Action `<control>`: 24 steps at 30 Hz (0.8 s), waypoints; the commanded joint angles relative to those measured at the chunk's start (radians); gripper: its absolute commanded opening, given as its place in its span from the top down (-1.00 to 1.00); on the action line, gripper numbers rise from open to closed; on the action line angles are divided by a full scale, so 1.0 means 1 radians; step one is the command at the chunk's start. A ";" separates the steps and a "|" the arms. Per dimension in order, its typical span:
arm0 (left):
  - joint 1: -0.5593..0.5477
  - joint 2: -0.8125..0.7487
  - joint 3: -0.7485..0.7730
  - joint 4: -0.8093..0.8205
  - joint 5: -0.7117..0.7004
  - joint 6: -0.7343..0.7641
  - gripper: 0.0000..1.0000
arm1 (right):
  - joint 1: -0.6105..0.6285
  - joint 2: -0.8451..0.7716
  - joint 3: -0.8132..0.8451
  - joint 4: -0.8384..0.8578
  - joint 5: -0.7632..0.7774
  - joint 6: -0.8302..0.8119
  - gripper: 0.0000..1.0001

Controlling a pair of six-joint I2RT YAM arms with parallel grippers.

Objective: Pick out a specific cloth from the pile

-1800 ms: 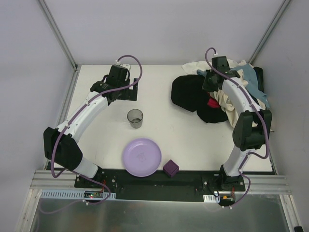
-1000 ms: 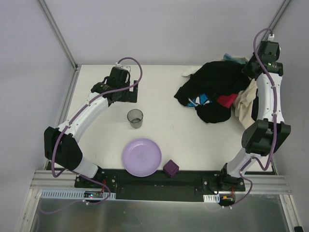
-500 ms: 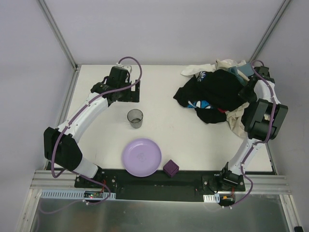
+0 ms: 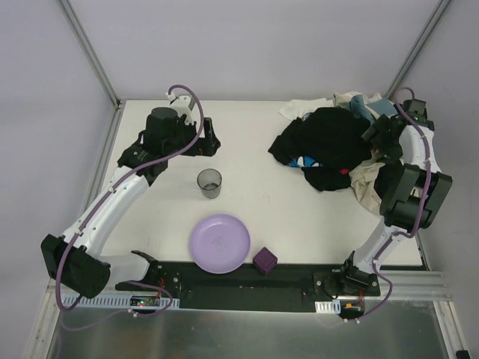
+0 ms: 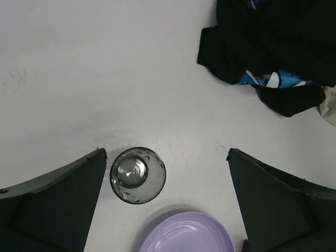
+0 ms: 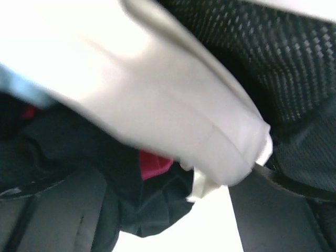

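The pile (image 4: 333, 142) is a mound of mostly black clothes with blue-white print, red-pink, beige and light blue pieces at the table's back right. Its left edge shows in the left wrist view as the pile (image 5: 273, 42). The cloth is hidden; I cannot tell it apart in the black mass. My right gripper (image 4: 376, 138) sits at the pile's right edge. In its wrist view the right gripper (image 6: 168, 186) is open over black fabric (image 6: 152, 210) and a red-pink piece (image 6: 155, 163), with a folded cream cloth blocking the top. My left gripper (image 4: 208, 140) hangs open, holding nothing, as the left gripper (image 5: 165, 157) shows.
A grey cup (image 4: 209, 182) stands mid-table, close to the left finger in the wrist view, cup (image 5: 137, 175). A purple plate (image 4: 219, 243), plate (image 5: 186, 233), and a purple cube (image 4: 264, 260) lie near the front edge. Enclosure walls stand close behind the pile and to its right.
My right arm came down from its raised pose to the pile's right edge and its gripper opened; the lifted black garment settled on the pile. My left arm shifted left and rose.
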 commanded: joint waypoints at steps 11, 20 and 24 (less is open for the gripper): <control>0.003 -0.153 -0.216 0.224 0.028 0.020 -0.98 | 0.057 -0.408 -0.015 -0.086 -0.054 -0.016 -0.92; 0.003 -0.146 -0.219 0.210 0.036 0.035 -0.98 | 0.232 -0.464 -0.125 -0.054 -0.080 0.022 -0.92; 0.003 -0.151 -0.228 0.205 0.022 0.041 -0.98 | 0.292 -0.467 -0.222 0.027 -0.140 0.096 -0.92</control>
